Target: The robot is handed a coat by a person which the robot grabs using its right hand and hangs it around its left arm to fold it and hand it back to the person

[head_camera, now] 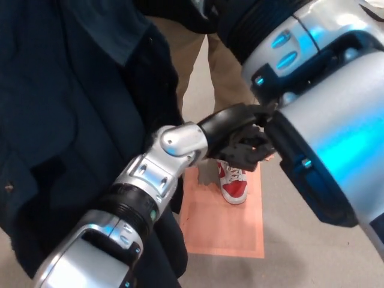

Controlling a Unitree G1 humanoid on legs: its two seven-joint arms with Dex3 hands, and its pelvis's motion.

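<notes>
Closest, the robot's silver left forearm (138, 204) rises from the lower left, and its bulky right arm (324, 108) fills the right side. Against the forearm's left side hangs the coat (66, 114): dark navy, softly folded, with a paler panel near the top. Its long axis runs top to bottom, the lower end pointing at the floor. The left hand (243, 147) is partly hidden by the right arm, so I cannot tell how far it is open. The right hand is out of sight. Beyond are a person's tan trouser legs (225, 72) and a red and white shoe (233, 183) at the far edge of an orange mat (231, 231).
</notes>
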